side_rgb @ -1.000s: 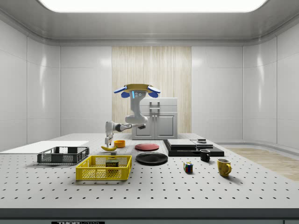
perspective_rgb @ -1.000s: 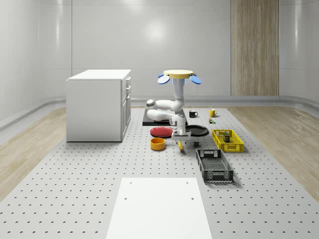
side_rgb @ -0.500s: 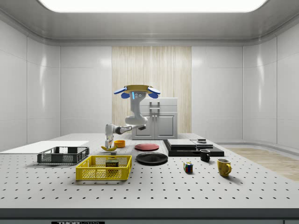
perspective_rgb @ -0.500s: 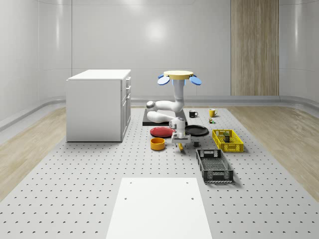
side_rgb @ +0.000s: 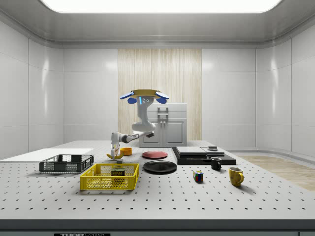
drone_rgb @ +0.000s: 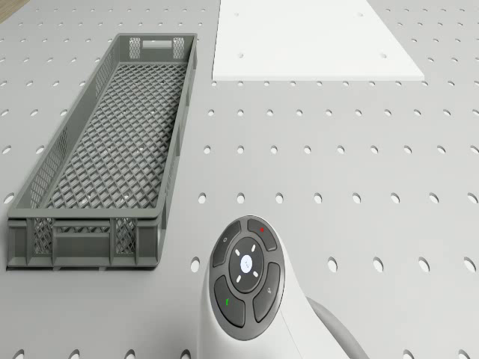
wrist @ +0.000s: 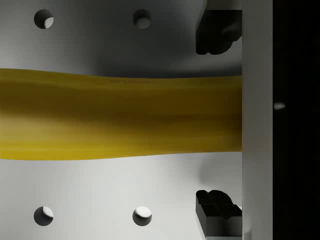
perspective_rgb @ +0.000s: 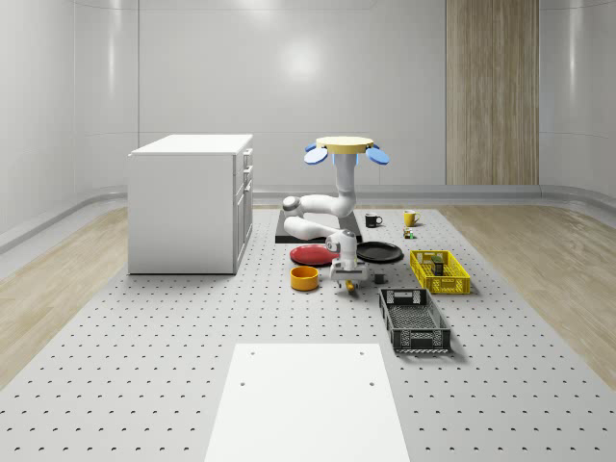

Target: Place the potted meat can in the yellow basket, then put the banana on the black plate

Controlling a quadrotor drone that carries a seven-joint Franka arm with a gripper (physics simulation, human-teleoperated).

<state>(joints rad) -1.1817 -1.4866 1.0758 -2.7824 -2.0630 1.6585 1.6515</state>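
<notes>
Wrist view looks straight down on the banana [wrist: 120, 117], which runs across between the two dark fingertips [wrist: 215, 32]; the tips stand apart on either side of the fruit with bare perforated table [wrist: 90, 200] showing in the gaps, so the jaws are wide and not yet pressing it.

Whole-scene view, starting nearest the camera: a white panel [perspective_rgb: 306, 399] lies flat on the table, then the grey mesh crate [perspective_rgb: 414, 320]. Just beyond the crate's far end the gripper [perspective_rgb: 349, 282] hangs low over the banana [perspective_rgb: 350, 286], with the orange bowl [perspective_rgb: 305, 278] just beside it toward the whole-scene view's left. The yellow basket [perspective_rgb: 440, 271] sits toward the right, and the potted meat can [perspective_rgb: 438, 265] is already inside it. Farther back lie the red plate [perspective_rgb: 314, 254] and the black plate [perspective_rgb: 379, 251], side by side. The drone [perspective_rgb: 347, 148] hovers in front of the black slab [perspective_rgb: 294, 231], roughly over the plates, its arm folded down and forward to the banana. A black mug [perspective_rgb: 372, 220] and a yellow mug [perspective_rgb: 410, 218] stand beyond, and the white cabinet [perspective_rgb: 191, 202] stands well apart at the left.
</notes>
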